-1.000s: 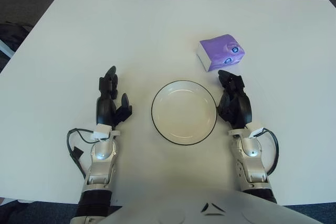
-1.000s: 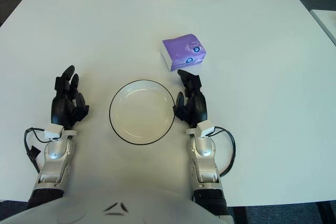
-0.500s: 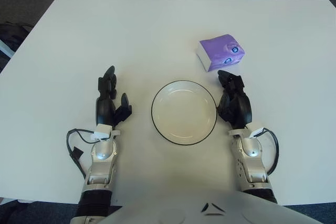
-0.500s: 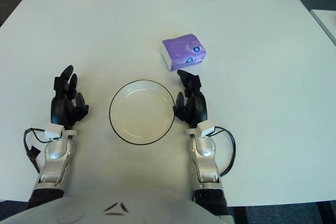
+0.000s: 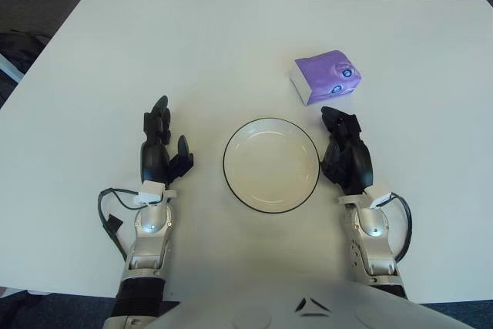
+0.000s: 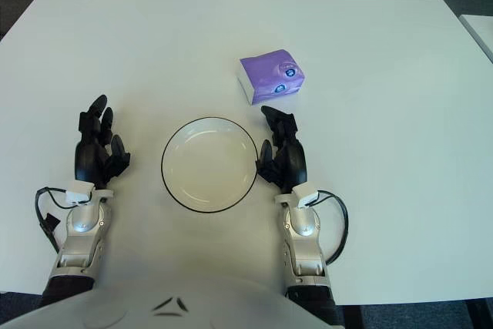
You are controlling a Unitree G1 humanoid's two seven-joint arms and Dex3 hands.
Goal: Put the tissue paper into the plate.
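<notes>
The right robot hand (image 5: 344, 153) sits just to the right of the plate (image 5: 271, 165), its dark fingers (image 5: 337, 119) extended forward and loosely apart, holding nothing. The fingertips point toward the tissue paper pack (image 5: 326, 76) and stop just short of it; no contact is visible. The left robot hand (image 5: 159, 152) shows to the left of the plate, fingers relaxed and empty, taking no part.

The tissue paper pack lies on the white bench (image 5: 231, 44), beyond the plate and to its right, near but clear of the rim. It is a purple soft-wrapped packet with a white end face turned toward the plate, lying at a slight angle. The plate is bare.

Assessment: the packet looks light and compressible, with a smooth film wrapper that may slide under a glancing touch. It should tolerate a firm squeeze without damage, but a loose pinch risks slipping. The best hold appears to be across the two long sides, near the middle, with fingers on one flank and the thumb on the other. A push on the near edge would likely shove it away across the bench. The carry to the plate is short.
</notes>
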